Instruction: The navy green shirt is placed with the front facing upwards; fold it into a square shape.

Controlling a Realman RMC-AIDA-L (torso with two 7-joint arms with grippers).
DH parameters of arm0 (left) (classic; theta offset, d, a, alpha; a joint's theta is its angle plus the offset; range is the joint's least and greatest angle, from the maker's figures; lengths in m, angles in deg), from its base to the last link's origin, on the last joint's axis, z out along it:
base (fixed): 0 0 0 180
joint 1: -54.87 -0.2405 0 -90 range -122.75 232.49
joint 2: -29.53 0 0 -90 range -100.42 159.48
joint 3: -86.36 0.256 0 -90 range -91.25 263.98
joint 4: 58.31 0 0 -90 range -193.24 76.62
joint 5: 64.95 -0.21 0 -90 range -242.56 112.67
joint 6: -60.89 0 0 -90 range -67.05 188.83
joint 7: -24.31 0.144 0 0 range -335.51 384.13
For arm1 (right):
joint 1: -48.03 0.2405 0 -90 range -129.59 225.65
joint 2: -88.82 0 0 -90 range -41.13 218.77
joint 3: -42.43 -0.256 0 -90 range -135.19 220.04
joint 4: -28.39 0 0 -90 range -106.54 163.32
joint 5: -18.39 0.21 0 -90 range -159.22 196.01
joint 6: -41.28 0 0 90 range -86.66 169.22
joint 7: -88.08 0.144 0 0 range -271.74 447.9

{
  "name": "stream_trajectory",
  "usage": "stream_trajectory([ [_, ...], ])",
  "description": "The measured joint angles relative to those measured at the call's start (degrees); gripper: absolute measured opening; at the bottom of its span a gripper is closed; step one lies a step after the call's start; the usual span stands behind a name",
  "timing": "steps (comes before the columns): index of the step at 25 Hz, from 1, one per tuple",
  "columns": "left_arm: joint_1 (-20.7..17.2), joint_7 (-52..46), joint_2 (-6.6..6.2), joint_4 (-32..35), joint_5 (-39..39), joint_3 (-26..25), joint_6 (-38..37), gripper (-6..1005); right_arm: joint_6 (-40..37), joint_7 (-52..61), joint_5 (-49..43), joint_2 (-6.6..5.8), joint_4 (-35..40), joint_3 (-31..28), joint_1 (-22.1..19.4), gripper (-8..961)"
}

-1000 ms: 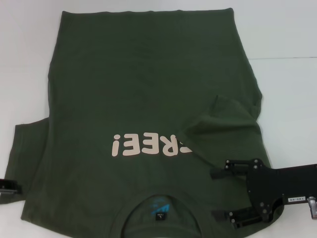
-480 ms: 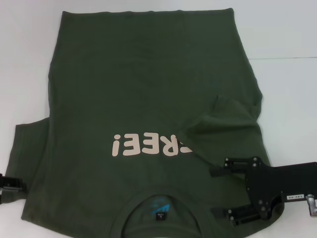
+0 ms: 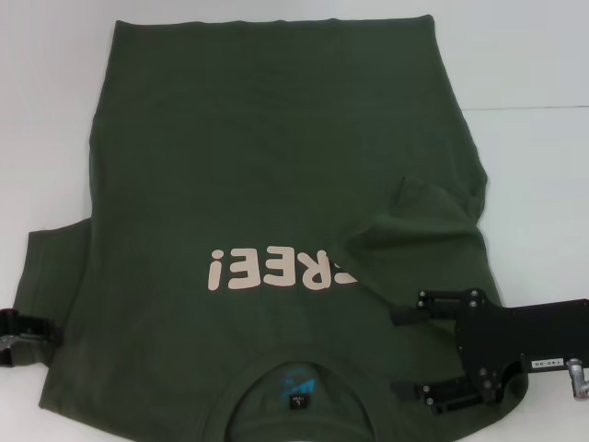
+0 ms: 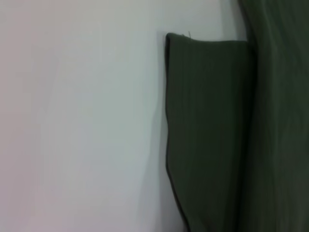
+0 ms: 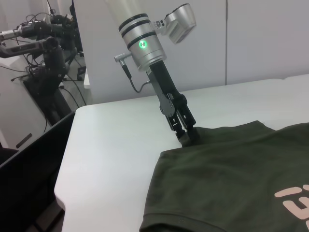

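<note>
olive navy green shirt [image 3: 276, 184] flat; left gripper [image 5: 188, 137] pinching its sleeve

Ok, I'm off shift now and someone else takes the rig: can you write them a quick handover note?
Left end effector: down at the edge of the shirt's left sleeve; grip not clear.
Right end effector: open, over the right shoulder beside the collar.
Shirt: face up on the white table, right sleeve already folded inward.
Left: fold left sleeve, then fold into a square.
</note>
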Motion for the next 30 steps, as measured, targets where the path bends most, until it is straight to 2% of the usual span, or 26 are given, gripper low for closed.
stream_trajectory([
  [3, 0.43, 0.00, -0.16, -0.71, 0.04, 0.07, 0.46, 776, 0.22, 0.00, 0.00, 0.00, -0.06, 0.17, 0.07, 899],
  [13, 1.38, -0.38, -0.39, -1.53, 0.08, 0.17, 1.64, 679, 0.56, 0.00, 0.00, 0.00, -0.18, 0.53, 0.07, 894],
  [22, 1.41, -0.20, -0.14, -1.50, -0.32, 3.09, 1.96, 592, 0.56, 0.25, 0.01, -0.09, -0.17, 0.53, 0.09, 890],
  [28, 1.43, -0.16, -0.12, -1.33, -0.36, 3.17, 2.24, 383, 0.55, 0.33, 0.00, -0.04, -0.17, 0.54, 0.20, 881],
  [30, 1.44, -0.08, -0.12, -1.22, -0.36, 3.15, 2.39, 280, 0.55, 0.40, 0.01, -0.02, -0.17, 0.58, 0.22, 881],
])
